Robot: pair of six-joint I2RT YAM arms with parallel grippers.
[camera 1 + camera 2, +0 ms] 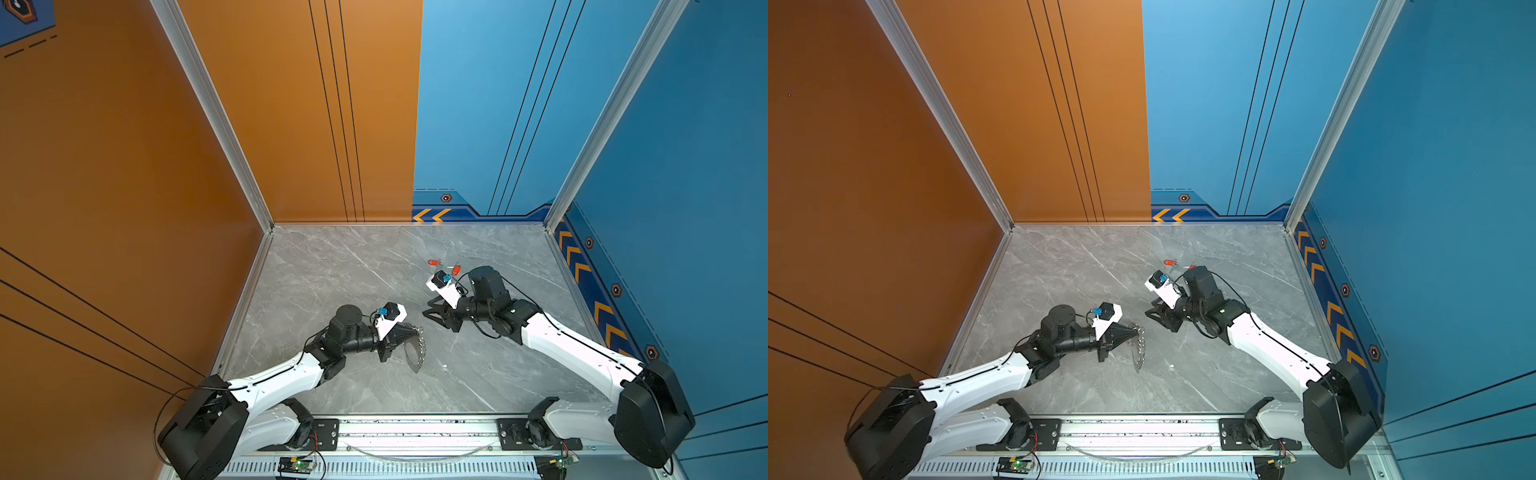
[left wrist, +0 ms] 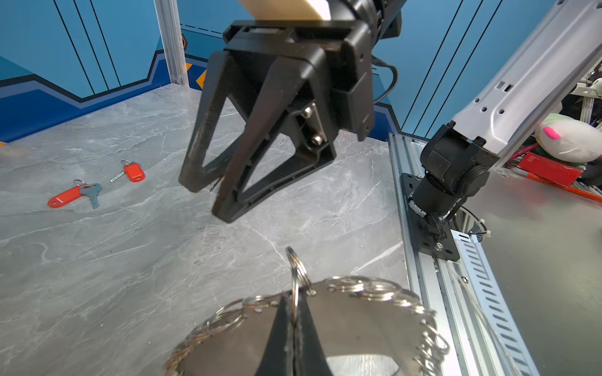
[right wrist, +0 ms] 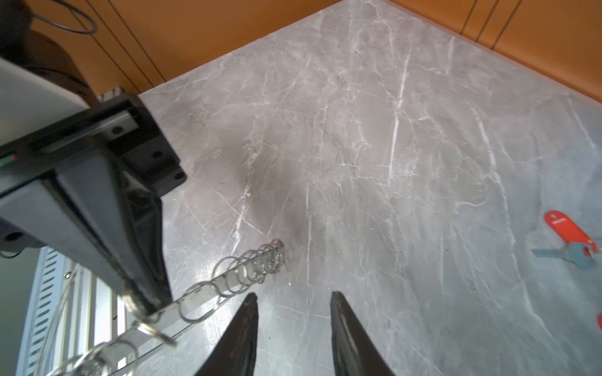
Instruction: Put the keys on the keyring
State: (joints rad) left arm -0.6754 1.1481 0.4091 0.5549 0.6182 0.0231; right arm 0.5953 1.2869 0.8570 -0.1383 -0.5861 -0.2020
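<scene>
While the left claw (image 2: 294, 309) is clamped shut on the keyring (image 2: 361, 312), pinching it at one split ring, the hoop hangs from it over the table (image 1: 332, 270). Its flat band is shiny silver, fringed with small silver wire rings. Near it the right claw (image 3: 293, 298) hangs parted and empty, standing between hoop and keys (image 2: 134, 172). These lie flat on grey veined marble, each silver with a glossy orange-red oblong tag.
</scene>
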